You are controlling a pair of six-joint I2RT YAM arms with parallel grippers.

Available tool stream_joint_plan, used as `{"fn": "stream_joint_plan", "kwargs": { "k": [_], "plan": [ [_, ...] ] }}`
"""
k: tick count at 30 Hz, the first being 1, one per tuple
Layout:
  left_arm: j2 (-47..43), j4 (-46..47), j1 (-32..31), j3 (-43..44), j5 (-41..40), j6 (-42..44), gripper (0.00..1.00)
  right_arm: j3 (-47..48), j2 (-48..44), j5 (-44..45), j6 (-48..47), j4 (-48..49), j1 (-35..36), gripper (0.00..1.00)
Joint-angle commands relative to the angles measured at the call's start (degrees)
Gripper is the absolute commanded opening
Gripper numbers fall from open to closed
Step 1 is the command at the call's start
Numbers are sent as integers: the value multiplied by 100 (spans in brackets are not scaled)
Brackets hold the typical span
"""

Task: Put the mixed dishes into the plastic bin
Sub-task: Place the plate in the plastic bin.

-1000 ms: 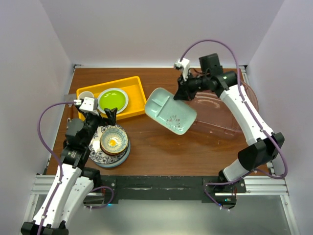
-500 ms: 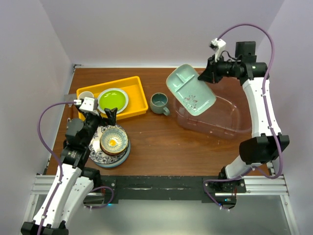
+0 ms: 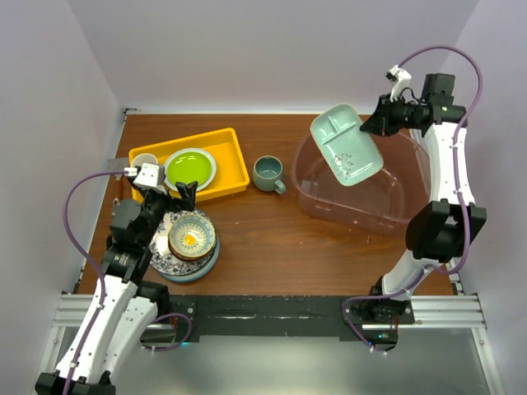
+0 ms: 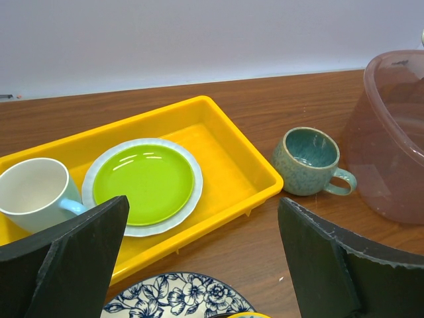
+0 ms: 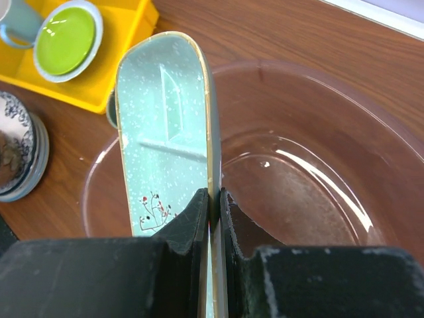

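My right gripper (image 3: 375, 122) is shut on the rim of the mint-green divided tray (image 3: 347, 144), holding it tilted in the air above the transparent pink-tinted plastic bin (image 3: 387, 216). In the right wrist view the tray (image 5: 162, 132) stands edge-on between my fingers (image 5: 213, 205), over the empty bin (image 5: 344, 152). The grey-green mug (image 3: 268, 173) stands on the table left of the bin. The tan bowl with yellow centre (image 3: 192, 236) sits on the blue-patterned plate (image 3: 169, 262). My left gripper (image 3: 169, 195) is open just behind that stack. The white plate with red marks is not in view.
A yellow tray (image 3: 226, 152) at the back left holds a green plate (image 3: 190, 169) and a white cup (image 3: 144, 160); the left wrist view shows them too (image 4: 142, 182), with the mug (image 4: 308, 161) and the bin wall (image 4: 391, 132) to the right.
My right arm has lifted the mint-green tray and carried it right and back, from over the table's middle to above the bin, uncovering the mug. The left arm has not moved.
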Motion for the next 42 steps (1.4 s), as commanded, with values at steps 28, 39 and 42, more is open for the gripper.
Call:
{"fn": "stream_joint_plan", "kwargs": {
  "k": [28, 39, 42],
  "plan": [
    [-6, 209, 57, 110, 165, 109, 100, -189, 2123, 458, -3793, -2228, 360, 0],
    [2, 218, 57, 110, 183, 100, 100, -294, 2081, 993, -3346, -1817, 537, 54],
    [2, 218, 57, 110, 192, 100, 100, -504, 1659, 1362, -3092, -1439, 537, 64]
  ]
}}
